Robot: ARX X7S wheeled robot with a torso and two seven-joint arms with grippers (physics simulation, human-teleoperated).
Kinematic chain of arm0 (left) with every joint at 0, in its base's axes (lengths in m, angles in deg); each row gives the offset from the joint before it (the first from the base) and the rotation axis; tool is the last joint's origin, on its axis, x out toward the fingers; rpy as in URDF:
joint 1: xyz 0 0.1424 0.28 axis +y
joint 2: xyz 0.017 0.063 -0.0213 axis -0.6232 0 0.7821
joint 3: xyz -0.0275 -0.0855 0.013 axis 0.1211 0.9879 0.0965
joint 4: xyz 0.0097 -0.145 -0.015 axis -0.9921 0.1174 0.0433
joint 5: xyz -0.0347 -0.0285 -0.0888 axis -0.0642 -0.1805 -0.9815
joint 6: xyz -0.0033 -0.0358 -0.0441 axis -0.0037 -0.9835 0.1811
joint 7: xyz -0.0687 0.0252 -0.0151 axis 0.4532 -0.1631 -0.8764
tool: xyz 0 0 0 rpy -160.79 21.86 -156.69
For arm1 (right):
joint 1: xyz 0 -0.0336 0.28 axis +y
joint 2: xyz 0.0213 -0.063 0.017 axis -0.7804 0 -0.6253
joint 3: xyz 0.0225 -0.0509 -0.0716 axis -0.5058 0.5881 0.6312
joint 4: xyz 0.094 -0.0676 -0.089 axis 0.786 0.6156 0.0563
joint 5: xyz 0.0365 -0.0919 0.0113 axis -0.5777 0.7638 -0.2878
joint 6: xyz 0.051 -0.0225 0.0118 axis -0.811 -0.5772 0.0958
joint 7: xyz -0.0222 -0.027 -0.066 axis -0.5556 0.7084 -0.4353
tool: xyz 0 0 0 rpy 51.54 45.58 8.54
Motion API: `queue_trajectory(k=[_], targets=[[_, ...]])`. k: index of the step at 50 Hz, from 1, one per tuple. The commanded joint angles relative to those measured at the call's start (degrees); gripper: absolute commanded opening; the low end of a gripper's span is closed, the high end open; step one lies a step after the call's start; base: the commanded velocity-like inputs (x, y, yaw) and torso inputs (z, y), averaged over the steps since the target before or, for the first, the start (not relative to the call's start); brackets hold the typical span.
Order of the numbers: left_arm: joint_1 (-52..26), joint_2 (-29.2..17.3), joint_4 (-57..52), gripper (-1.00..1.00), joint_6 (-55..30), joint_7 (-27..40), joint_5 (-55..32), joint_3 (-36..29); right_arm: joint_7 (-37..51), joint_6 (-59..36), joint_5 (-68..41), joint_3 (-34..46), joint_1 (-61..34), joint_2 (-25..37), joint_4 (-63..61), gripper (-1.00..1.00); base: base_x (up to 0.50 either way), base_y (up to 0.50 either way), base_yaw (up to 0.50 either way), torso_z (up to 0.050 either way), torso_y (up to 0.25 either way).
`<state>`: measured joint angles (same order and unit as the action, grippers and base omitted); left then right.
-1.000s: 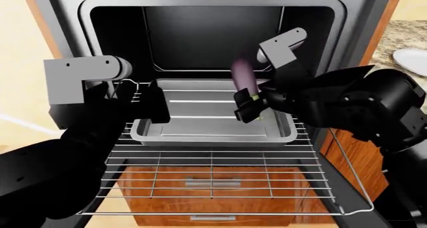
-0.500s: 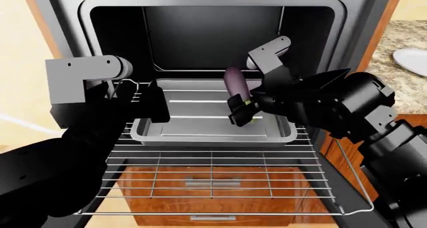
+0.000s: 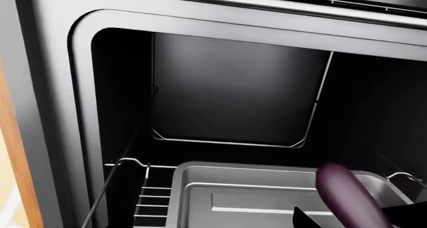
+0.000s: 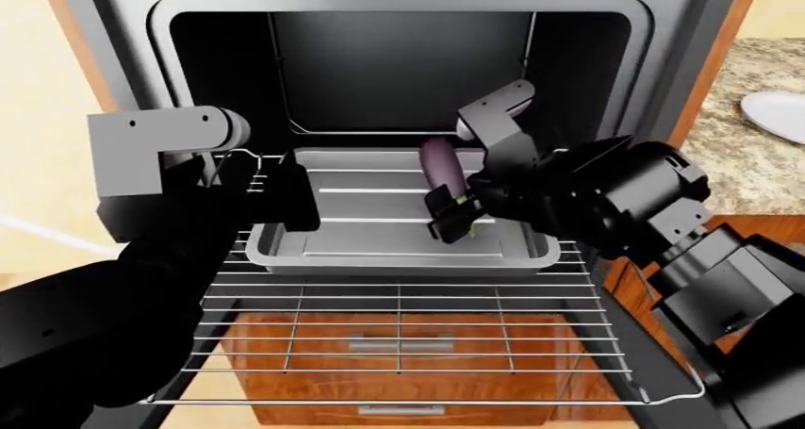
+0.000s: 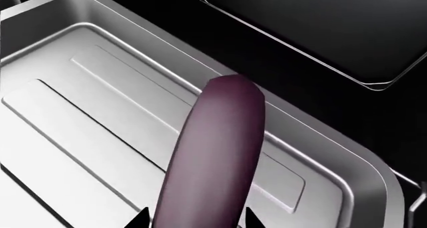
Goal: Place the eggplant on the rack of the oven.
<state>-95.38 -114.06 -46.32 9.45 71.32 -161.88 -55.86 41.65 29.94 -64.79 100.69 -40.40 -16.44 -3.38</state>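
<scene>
A: Holding the eggplant (image 4: 442, 165) near its stem end, the right gripper (image 4: 453, 214) is closing both jaws on it; the purple body is pointing up and back into the oven (image 4: 402, 33), above the grey tray (image 4: 377, 250).

B: And the left gripper (image 4: 271, 189)?

A: Hovering by the rack's (image 4: 402, 335) back left corner w/ nothing visibly in it. Jaw opening: wide, since the left wrist view is showing the fingertips far apart.

B: What is risking failure here?

A: Eggplant is hanging over the tray, not over bare wire. Letting go now is likely dropping it into the tray, i.e. not directly on the rack. In the right wrist view the eggplant (image 5: 213, 158) is held over the tray, so it may tip or roll on release.

B: Anything else?

A: Grip is near one end only, so the long free end may be swinging as the wrist is turning.
</scene>
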Motion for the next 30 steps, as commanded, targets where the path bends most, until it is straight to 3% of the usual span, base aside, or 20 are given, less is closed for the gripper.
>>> queue_trajectory(k=[1,10,11,30], targets=[[0.1,-0.2,0.1,1.0,0.2,-0.2,0.2,-0.1,-1.6,0.9,1.8,0.7,-0.3,-1.2,2.3,-1.0,0.0,0.0,0.0,0.0,0.0],[0.1,-0.2,0.0,1.0,0.3,-0.2,0.2,-0.3,-0.4,0.1,1.3,0.2,-0.4,-0.1,1.0,-1.0,0.0,0.0,0.0,0.0,0.0],[0.1,-0.3,0.0,1.0,0.4,-0.1,0.1,-0.2,0.3,-0.5,0.7,-0.1,-0.4,0.5,-0.2,1.0,0.0,0.0,0.0,0.0,0.0],[-0.3,-0.1,-0.2,1.0,0.7,-0.1,-0.3,-0.2,14.5,-6.3,-10.6,-10.3,1.3,11.7,-22.2,1.0,0.0,0.0,0.0,0.0,0.0]])
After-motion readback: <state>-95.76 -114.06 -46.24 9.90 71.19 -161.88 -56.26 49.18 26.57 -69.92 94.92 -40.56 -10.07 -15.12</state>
